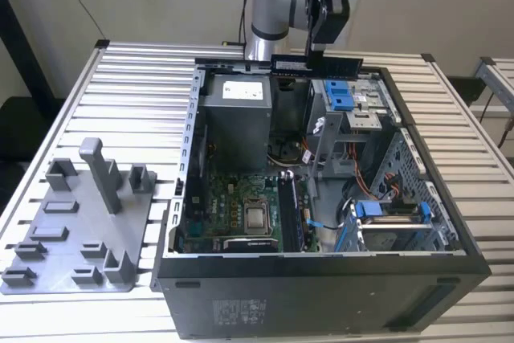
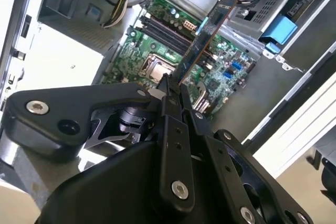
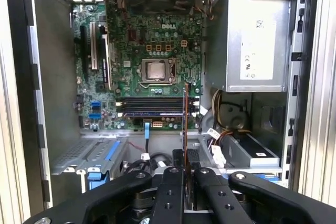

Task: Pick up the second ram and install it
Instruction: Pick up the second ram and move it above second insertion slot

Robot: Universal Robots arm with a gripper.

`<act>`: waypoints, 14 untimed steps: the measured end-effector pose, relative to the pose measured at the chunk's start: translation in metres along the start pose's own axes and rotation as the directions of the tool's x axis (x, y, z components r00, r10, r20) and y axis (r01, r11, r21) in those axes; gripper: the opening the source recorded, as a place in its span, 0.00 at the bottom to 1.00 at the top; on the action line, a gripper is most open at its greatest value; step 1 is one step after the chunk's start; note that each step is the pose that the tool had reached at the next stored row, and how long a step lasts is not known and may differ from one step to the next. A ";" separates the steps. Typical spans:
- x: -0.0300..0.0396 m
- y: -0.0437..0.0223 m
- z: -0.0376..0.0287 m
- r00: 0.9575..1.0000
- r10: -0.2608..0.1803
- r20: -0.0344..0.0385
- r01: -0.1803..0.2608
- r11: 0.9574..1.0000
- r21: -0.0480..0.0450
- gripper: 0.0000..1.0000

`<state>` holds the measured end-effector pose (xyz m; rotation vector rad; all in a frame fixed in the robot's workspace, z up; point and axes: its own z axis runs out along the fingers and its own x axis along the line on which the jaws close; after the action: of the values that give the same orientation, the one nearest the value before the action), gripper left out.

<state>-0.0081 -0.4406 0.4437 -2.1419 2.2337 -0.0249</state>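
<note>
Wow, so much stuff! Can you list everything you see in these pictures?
computer case: one, black, lid off, on the table.
table: one, silvery slats, under everything.
motherboard: one, green, inside the case.
power-supply box: one, grey, inside the case beside the motherboard.
fixture tray: one, grey with upright posts, on the table at the exterior view's left of the case.
second ram: one, dark stick, held above the case.
robot arm: one, grey with blue cap, behind the case.
gripper: one, black, shut on the second ram.
</note>
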 end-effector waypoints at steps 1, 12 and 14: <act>0.0000 0.0000 0.0000 1.000 0.007 0.000 -0.007 1.000 0.000 0.14; 0.0003 0.0013 0.0011 0.998 0.058 -0.003 -0.058 0.998 0.001 0.14; 0.0003 0.0014 0.0010 0.998 0.062 -0.003 -0.062 0.998 0.001 0.14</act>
<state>-0.0095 -0.4408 0.4426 -2.0720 2.2995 -0.0272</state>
